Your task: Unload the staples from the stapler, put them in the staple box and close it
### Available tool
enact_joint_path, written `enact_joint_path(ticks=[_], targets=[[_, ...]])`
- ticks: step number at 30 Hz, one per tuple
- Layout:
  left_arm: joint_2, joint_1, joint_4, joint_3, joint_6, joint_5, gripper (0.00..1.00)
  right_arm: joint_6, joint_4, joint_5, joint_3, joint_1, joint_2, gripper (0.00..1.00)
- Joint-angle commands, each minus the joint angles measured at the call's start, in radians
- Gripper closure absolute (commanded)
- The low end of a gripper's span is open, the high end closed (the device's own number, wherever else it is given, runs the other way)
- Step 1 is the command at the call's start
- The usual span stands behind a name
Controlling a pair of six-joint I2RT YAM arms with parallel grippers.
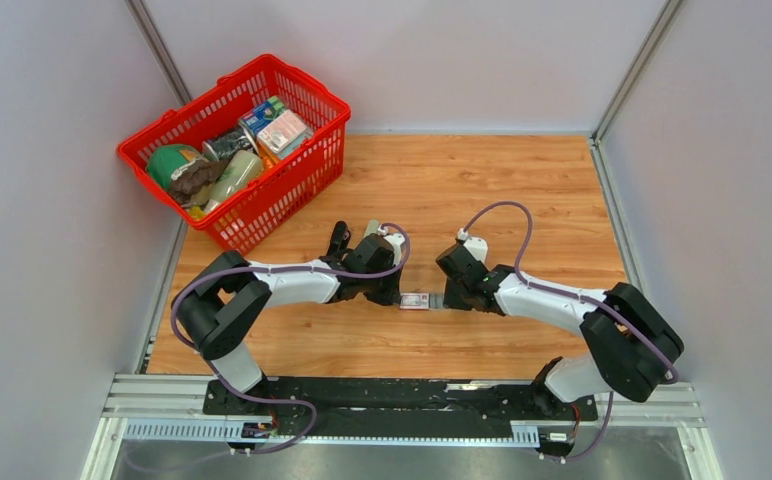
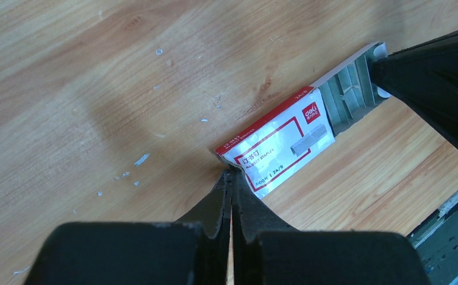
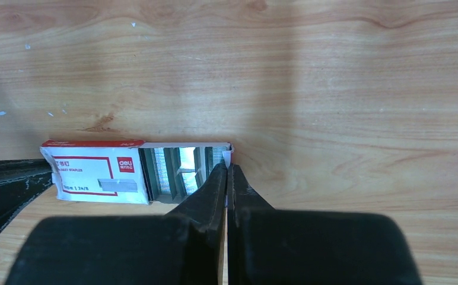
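While both jaws pinch it, the staple box (image 3: 93, 175) lies open.

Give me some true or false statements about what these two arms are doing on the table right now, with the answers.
1. The staple box has its inner tray slid partly out. True.
2. The left gripper is wide open. False: it is shut on the box's corner.
3. The right gripper pinches the tray's end. True.
4. The red basket is empty. False: it holds groceries.
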Motion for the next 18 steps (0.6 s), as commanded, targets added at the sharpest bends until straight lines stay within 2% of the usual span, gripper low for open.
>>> enact_joint_path(ticks=[1, 18], targets=[[0.030, -0.012, -0.057, -0.007, 0.010, -0.003, 1.00, 0.022, 0.026, -0.026, 0.019, 0.013, 0.030, 1.00], [0.042, -0.020, -0.046, -0.008, 0.005, 0.003, 1.00, 0.039, 0.035, -0.040, 0.094, 0.065, 0.109, 1.00]])
